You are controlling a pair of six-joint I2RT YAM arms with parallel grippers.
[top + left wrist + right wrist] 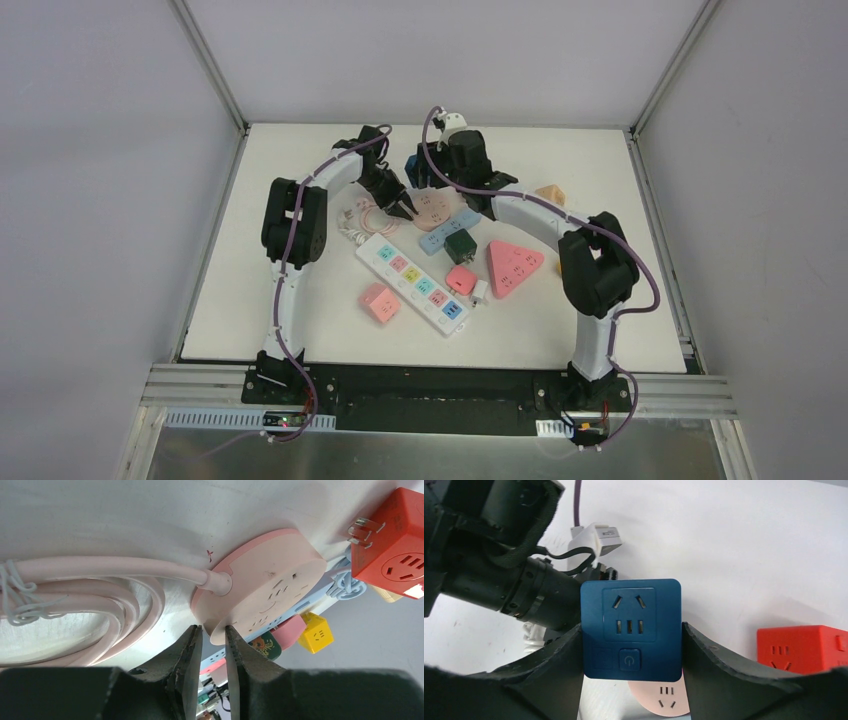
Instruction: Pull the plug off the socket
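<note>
Top view: left gripper (402, 209) touches near edge of pink round socket (436, 208); right gripper (418, 172) just beyond, bare table behind it.
Left wrist: jaws nearly together, beside socket rim.
Right wrist: jaws clamped on blue plug (631, 625); socket below fingertips.

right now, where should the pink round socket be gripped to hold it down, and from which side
Take the pink round socket by its rim, next to where the cable leaves it, coming in low from the side. It is a flat, thin disc, so only the edge fits between fingers. The left gripper is opening beside that edge.
</note>
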